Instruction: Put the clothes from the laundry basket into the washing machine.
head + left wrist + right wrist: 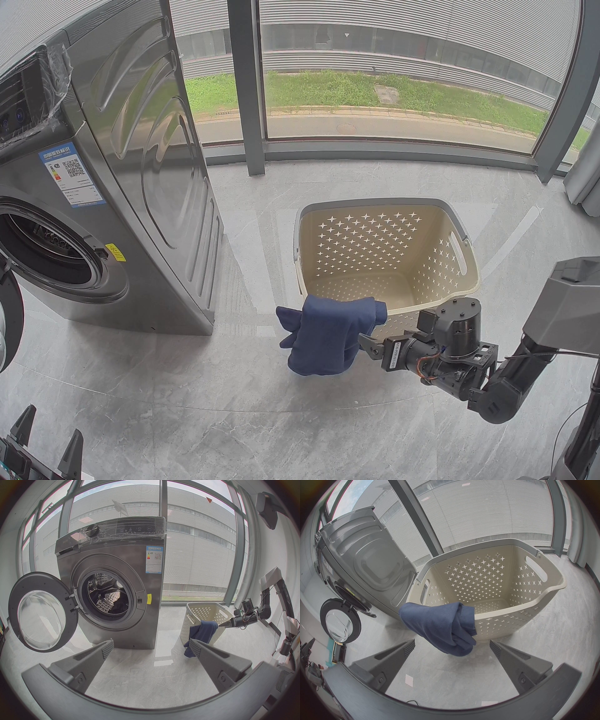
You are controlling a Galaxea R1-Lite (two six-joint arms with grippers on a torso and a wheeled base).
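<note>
A navy blue garment (328, 334) (201, 631) (440, 625) hangs draped over the near rim of the cream laundry basket (381, 203) (518, 605), whose inside looks bare. My right gripper (369, 344) (452, 642) is level with the cloth at its right side, fingers spread open and holding nothing. The grey washing machine (125, 156) stands to the left with its round door (40, 616) swung open; the drum (107, 597) looks empty. Low at the near left, well away from the basket, my left gripper (52, 422) (150, 641) is open with nothing in it.
Grey tiled floor (219, 400) stretches between the machine and the basket. Floor-to-ceiling windows with a grey pillar (247, 87) stand behind the basket. A curtain (584, 175) hangs at the far right.
</note>
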